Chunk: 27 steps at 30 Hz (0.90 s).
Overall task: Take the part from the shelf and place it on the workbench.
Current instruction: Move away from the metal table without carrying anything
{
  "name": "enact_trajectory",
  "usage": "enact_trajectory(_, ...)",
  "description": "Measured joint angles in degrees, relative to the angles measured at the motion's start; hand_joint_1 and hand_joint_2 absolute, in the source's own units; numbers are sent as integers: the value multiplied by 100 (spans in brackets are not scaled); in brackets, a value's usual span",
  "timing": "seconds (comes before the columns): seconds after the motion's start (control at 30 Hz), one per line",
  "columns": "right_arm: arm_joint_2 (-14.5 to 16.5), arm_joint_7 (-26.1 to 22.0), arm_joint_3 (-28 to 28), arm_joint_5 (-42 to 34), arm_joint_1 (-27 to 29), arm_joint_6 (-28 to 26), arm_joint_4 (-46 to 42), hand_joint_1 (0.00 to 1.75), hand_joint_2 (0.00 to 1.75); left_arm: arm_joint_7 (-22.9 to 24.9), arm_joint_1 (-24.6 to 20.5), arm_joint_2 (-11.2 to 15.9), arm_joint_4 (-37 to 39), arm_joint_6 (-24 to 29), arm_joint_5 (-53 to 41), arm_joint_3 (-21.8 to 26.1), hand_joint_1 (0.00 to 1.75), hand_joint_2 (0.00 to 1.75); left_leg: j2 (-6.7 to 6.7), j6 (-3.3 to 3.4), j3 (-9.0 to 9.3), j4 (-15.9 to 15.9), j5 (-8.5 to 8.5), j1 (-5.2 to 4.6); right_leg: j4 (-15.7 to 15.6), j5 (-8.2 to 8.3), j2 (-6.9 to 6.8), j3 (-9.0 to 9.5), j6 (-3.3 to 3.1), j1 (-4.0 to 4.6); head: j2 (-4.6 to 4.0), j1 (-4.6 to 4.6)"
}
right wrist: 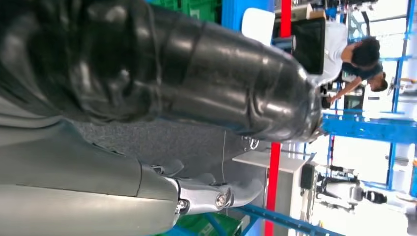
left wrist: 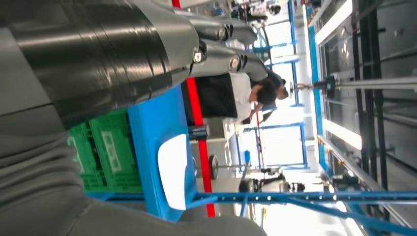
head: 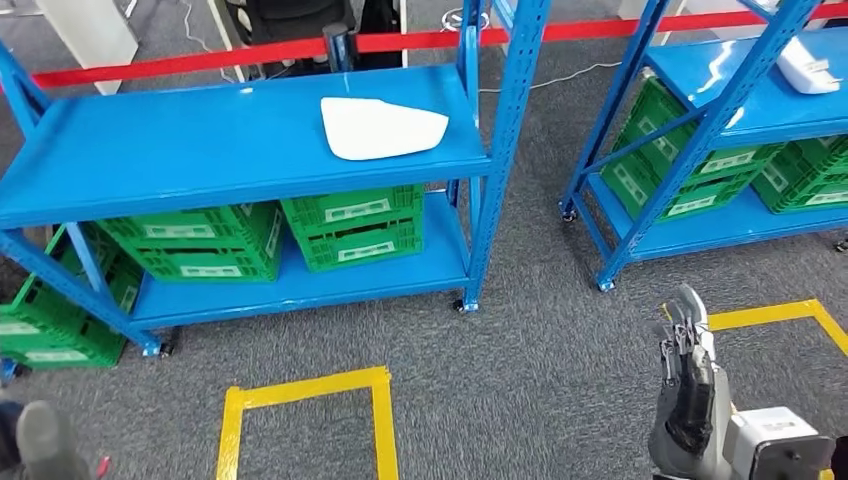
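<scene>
Shelving in blue metal stood ahead of the robot in the head view, and the near rack carried the white part on its upper shelf, toward the right end and close to the front edge. The part lay flat, a pale, rounded plate with nothing touching it. Below it, on the lower shelf, green crates sat side by side, and another green crate rested on the grey carpet by the rack's left leg. A second blue rack stood to the right, holding more green crates and another white part on its top shelf. A red barrier tape ran behind both racks. Yellow tape outlined a square on the carpet in front of the near rack.

The right hand was raised at the lower right, well apart from the shelf, fingers straight and apart, holding nothing. The left hand showed close in the left wrist view, its fingers extended with nothing between them, and the white part lay on the blue shelf beyond it. A person bent over behind the tape.
</scene>
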Motion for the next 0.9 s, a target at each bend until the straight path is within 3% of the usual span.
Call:
enact_trajectory(0.07, -2, 5, 8, 1, -3, -1, 4, 0, 0, 4, 4, 0, 1, 0, 1, 1, 0, 0, 0, -17, -527, 706, -154, 5, -4, -76, -2, 75, -17, 1, 0, -62)
enact_trajectory(0.1, -2, 8, 11, 2, -2, -1, 6, 0, 0, 4, 4, 0, 2, 0, 1, 1, 0, 0, 1, -21, -689, 827, -84, 6, -3, -120, 0, 125, -13, 1, 0, -83)
enact_trajectory(0.13, -2, 10, 14, 3, -3, -1, 7, 0, 0, 4, 3, 0, 2, 0, 1, 1, 0, 0, 2, -18, -739, 725, 108, 7, -2, -173, 3, 193, -5, 1, 0, -104)
enact_trajectory(0.2, -2, 13, 16, 4, -2, -2, 10, 0, 0, 5, 2, 0, 2, 0, -1, 1, 0, 0, 7, 3, -558, 54, 653, 8, 0, -295, 11, 329, 28, -1, 0, -155)
enact_trajectory(0.23, -2, 14, 17, 5, -6, -2, 12, 0, 0, 5, 2, -1, 2, 0, -1, 1, 0, 0, 11, 15, -413, -287, 823, 2, 9, -364, 17, 370, 59, 10, 0, -176)
enact_trajectory(0.3, -1, 15, 17, 8, -11, -1, 16, 0, 0, 7, 0, -3, 3, 0, -3, 1, 0, 0, 10, 53, -240, -581, 869, -18, 8, -453, 22, 386, 126, 23, 0, -192)
enact_trajectory(0.4, -3, 15, 26, 11, -26, 0, 16, 0, 0, 4, 1, -3, 1, 0, -11, 1, 0, 0, -11, 123, -176, -631, 806, -9, 16, -531, 11, 427, 214, 15, 0, -171)
enact_trajectory(0.47, -9, 15, 32, 19, -36, 1, 15, 0, 0, 3, -1, -4, -2, 0, -16, 1, 0, 0, -12, 175, -108, -679, 777, 21, 368, -696, 5, 273, 279, -2, 0, -123)
enact_trajectory(0.57, -17, 16, 37, 27, -37, 1, 22, 0, 0, 7, -2, -4, -2, 0, -19, 1, 0, 0, -6, 211, -13, -696, 684, 22, 1491, -1004, 2, -454, 340, -41, 0, -24)
enact_trajectory(0.6, -20, 18, 39, 27, -35, 1, 26, 0, 0, 9, -2, -4, -2, -2, -22, 1, 0, 0, -11, 210, 33, -697, 641, 21, 1684, -957, 2, -645, 346, -49, 0, -3)
enact_trajectory(0.63, -21, 20, 40, 28, -35, 1, 30, 0, 0, 11, -2, -4, -2, -4, -27, 1, 0, 0, -18, 206, 94, -697, 594, 21, 1652, -784, 2, -731, 346, -55, 0, 16)
enact_trajectory(0.7, -26, 24, 44, 28, -37, 1, 33, 0, 0, 21, -2, -4, -1, -14, -41, 1, 0, 0, -32, 189, 243, -700, 492, 23, 1063, -217, 2, -633, 322, -59, 0, 54)
enact_trajectory(0.73, -30, 26, 47, 28, -41, 1, 38, 0, 0, 25, -4, -5, 1, -19, -49, 1, 0, 0, -36, 170, 291, -711, 440, 17, 746, -14, 1, -531, 299, -47, 0, 70)
enact_trajectory(0.8, -35, 30, 54, 28, -50, 1, 45, 0, 0, 36, -7, -5, 4, -26, -66, 0, 0, 0, -43, 114, 326, -744, 368, 9, 338, 80, -4, -324, 234, -13, 0, 93)
enact_trajectory(0.9, -35, 33, 59, 28, -59, 1, 48, 0, 0, 49, -11, -6, 3, -28, -84, -2, 0, 0, -27, 19, 386, -811, 318, 19, 189, -3, -2, -174, 136, 9, 0, 81)
